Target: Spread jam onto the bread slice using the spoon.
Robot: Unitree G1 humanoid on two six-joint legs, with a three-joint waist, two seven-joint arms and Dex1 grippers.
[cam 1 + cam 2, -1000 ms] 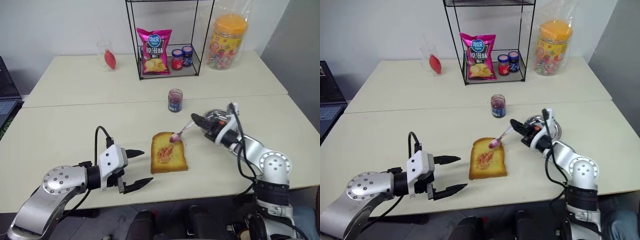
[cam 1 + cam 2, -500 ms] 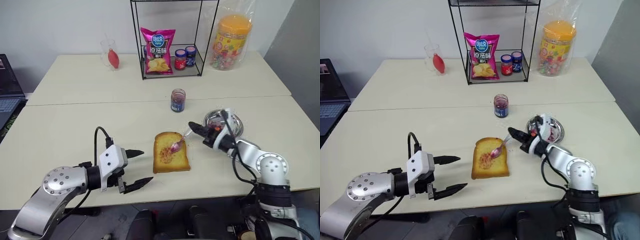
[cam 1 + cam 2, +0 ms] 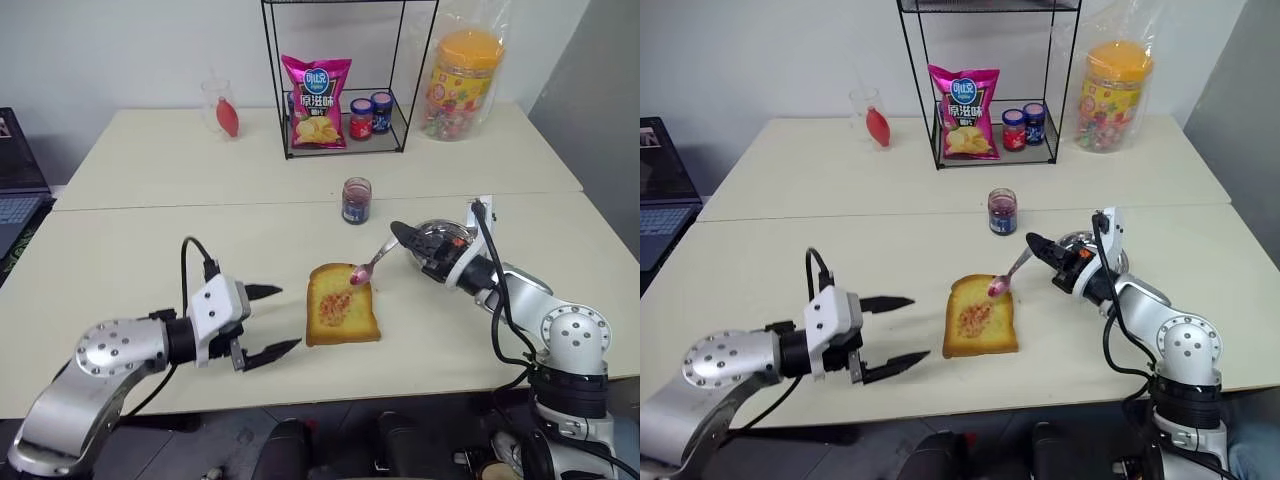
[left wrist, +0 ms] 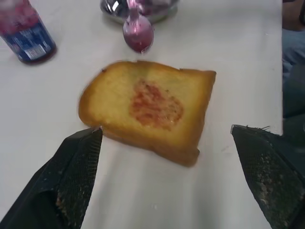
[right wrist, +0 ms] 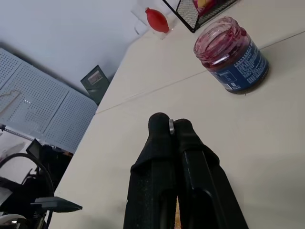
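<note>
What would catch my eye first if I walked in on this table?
Probably the golden toast slice with a red jam smear, lying mid-table. The right claw holds a small silver spoon whose jam-coated bowl is over the toast's far edge. The left claw is open, beside the toast.

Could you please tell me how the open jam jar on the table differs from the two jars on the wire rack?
The open jam jar has no lid and stands alone on the bare table; the two rack jars wear blue lids and sit side by side on the wire rack beside the chip bag. All three are small, upright and similar in size.
</note>
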